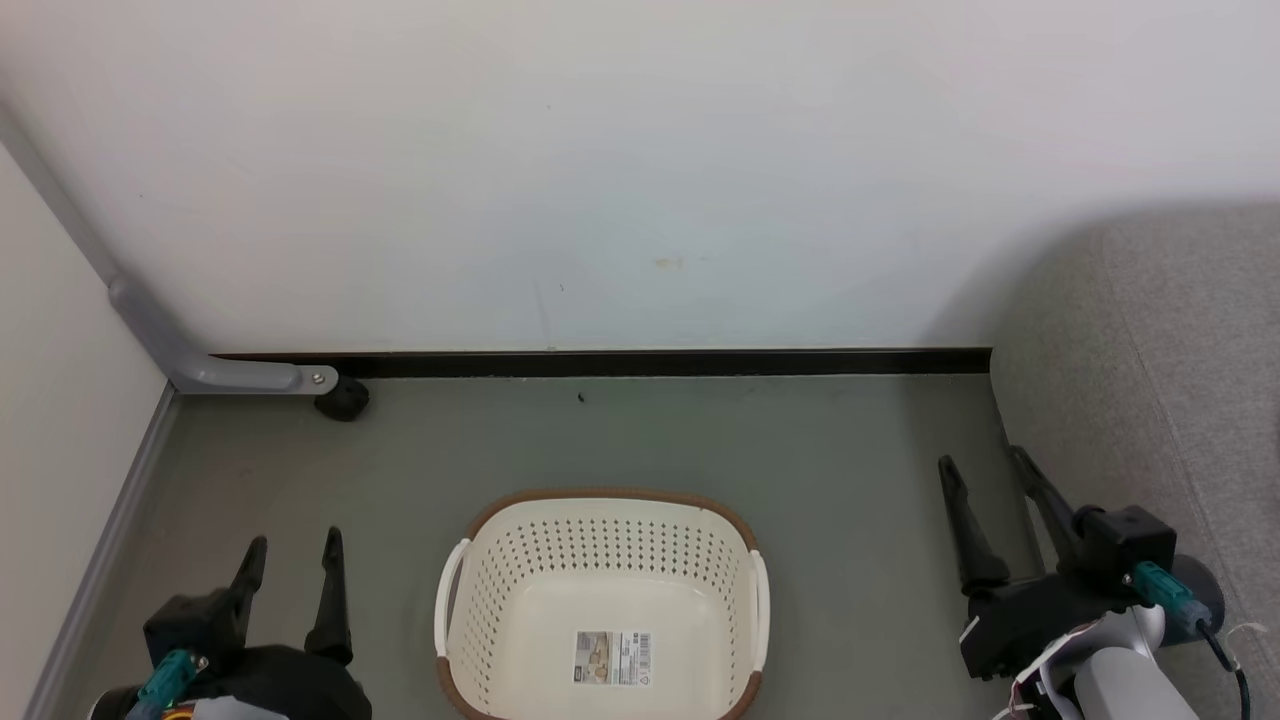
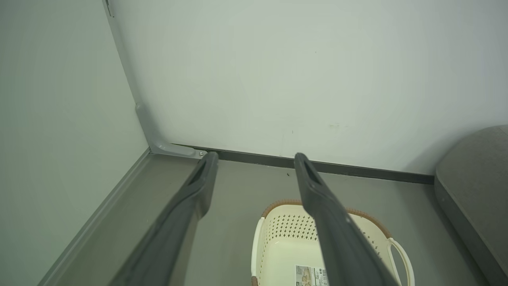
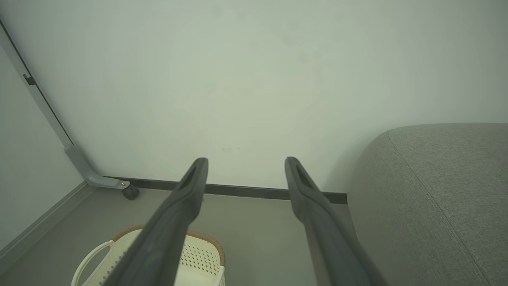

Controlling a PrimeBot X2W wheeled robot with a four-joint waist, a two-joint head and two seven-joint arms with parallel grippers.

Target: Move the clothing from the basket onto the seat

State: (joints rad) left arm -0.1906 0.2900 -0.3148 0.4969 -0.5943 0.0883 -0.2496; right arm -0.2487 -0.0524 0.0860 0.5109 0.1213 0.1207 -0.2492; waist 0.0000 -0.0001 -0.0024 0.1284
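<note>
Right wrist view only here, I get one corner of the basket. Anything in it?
Observer: Head view looks straight in. The basket has a bare cream bottom with a paper label stuck on it.
Operator: Left arm?
Observer: The left fingers are spread open with nothing between them, above the floor to the left of the basket.
Operator: Where am I against the sofa?
Observer: Your right fingers are open, to the right of the basket, close beside the edge of the sofa cushion. I can't tell whether they touch it.
</note>
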